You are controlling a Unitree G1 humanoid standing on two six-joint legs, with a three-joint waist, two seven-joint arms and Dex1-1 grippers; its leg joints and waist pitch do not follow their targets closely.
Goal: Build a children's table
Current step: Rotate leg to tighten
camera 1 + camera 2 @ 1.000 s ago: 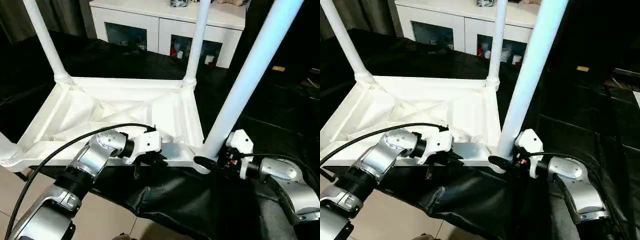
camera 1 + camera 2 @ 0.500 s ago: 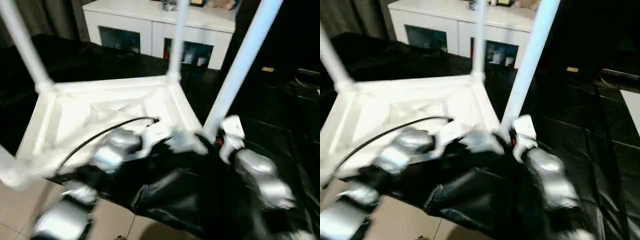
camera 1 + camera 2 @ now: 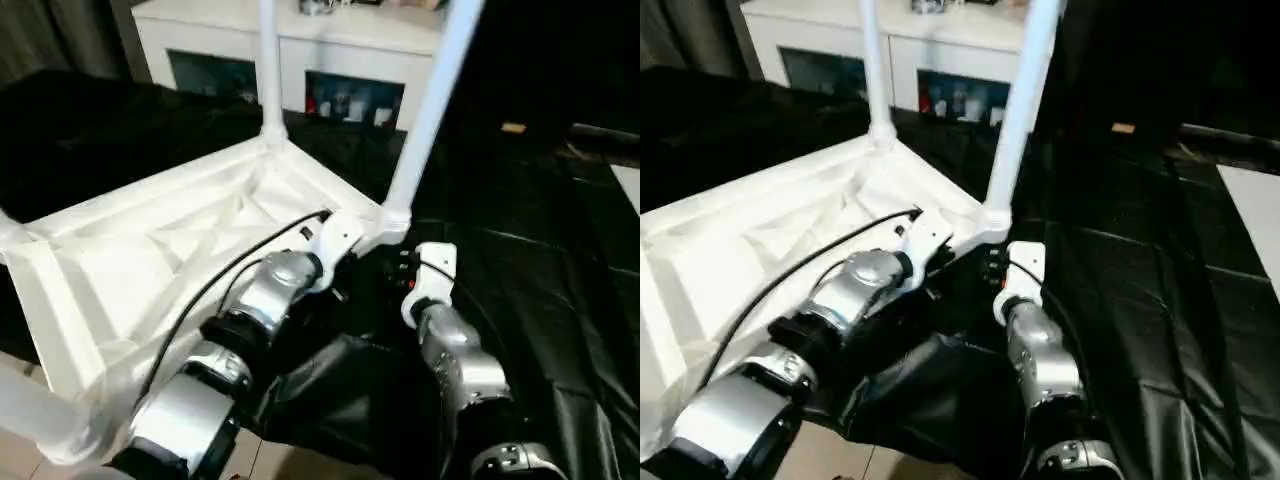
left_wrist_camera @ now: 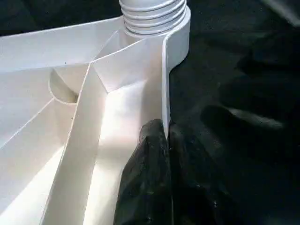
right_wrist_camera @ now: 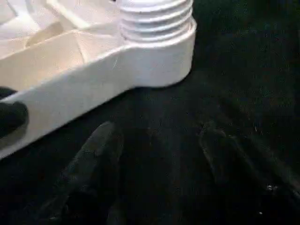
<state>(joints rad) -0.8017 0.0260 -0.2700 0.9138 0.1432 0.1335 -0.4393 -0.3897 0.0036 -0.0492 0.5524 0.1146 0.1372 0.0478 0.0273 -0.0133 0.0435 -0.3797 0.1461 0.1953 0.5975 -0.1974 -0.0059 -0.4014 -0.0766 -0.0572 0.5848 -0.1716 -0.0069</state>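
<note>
Children's table (image 3: pixel 150 250) upturned; left gripper (image 4: pixel 164 140) clamped on rim; right gripper (image 5: pixel 159 140) apart.

1. The children's table (image 3: pixel 150 240) looks like smooth white plastic with a soft sheen.
2. The black sheet (image 3: pixel 560 300) beneath it is glossy, wrinkled, and resembles plastic film.
3. The robot's forearms (image 3: pixel 255 300) are brushed silver metal.
4. The cabinet (image 3: pixel 350 40) is smooth, white, with glass fronts.

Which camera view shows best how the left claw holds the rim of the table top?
The left wrist view: its two black fingers are shut on the thin rim, one on each side. In the head views the claw meets the rim under its white housing. The right wrist view shows one fingertip beside the rim.
</note>
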